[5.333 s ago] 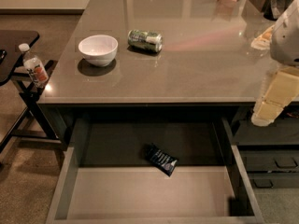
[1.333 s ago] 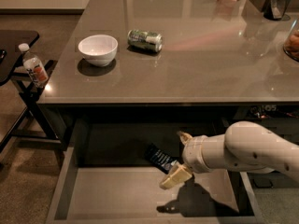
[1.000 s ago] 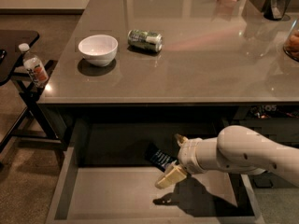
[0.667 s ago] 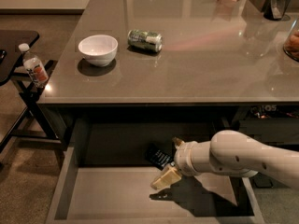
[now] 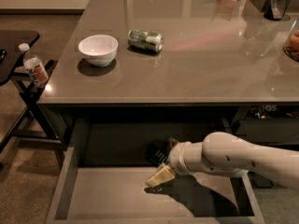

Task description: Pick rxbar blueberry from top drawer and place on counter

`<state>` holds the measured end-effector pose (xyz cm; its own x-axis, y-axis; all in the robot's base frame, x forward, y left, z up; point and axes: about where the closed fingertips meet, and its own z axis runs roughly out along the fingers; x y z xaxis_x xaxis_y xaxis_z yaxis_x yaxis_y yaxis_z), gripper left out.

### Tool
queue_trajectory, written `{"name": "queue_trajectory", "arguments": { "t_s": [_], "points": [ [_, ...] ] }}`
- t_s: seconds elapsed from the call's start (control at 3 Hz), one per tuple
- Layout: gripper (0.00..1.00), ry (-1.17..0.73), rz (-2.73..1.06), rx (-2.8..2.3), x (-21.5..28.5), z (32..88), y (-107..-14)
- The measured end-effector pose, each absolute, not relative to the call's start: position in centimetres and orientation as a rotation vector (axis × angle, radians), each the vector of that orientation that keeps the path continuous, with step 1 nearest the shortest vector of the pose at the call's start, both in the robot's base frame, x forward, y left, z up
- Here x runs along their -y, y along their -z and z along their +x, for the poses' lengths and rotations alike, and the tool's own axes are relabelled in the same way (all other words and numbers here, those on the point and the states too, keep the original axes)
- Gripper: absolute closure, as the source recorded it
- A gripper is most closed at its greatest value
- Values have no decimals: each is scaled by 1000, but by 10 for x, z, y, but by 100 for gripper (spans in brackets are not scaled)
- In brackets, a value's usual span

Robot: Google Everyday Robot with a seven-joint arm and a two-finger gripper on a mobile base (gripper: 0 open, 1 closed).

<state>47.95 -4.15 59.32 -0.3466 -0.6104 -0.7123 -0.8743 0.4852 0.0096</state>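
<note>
The rxbar blueberry (image 5: 156, 153), a dark navy wrapper with pale lettering, lies on the bottom of the open top drawer (image 5: 107, 196), near its back and partly under the counter's edge. My gripper (image 5: 165, 160) reaches into the drawer from the right on a white arm. It is open, with one beige finger (image 5: 159, 176) in front of the bar and the other tip behind it, so the bar sits between the fingers. Part of the bar is hidden by the wrist. The glossy grey-brown counter (image 5: 210, 55) is above the drawer.
On the counter stand a white bowl (image 5: 98, 49) and a green-and-white can (image 5: 145, 40) lying on its side. A black side table (image 5: 14, 41) with a small bottle (image 5: 33, 68) stands at the left. Dark objects sit at the counter's far right.
The arm has come down from the counter's right side into the drawer. Over the last second the gripper has slid a little to the left, around the bar.
</note>
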Motion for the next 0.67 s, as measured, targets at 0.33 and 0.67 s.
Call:
{"name": "queue_trajectory", "arguments": {
  "t_s": [0.33, 0.67],
  "points": [
    [19, -522, -1220, -2081, 41, 479, -593],
    [43, -522, -1220, -2081, 41, 479, -593]
  ]
}}
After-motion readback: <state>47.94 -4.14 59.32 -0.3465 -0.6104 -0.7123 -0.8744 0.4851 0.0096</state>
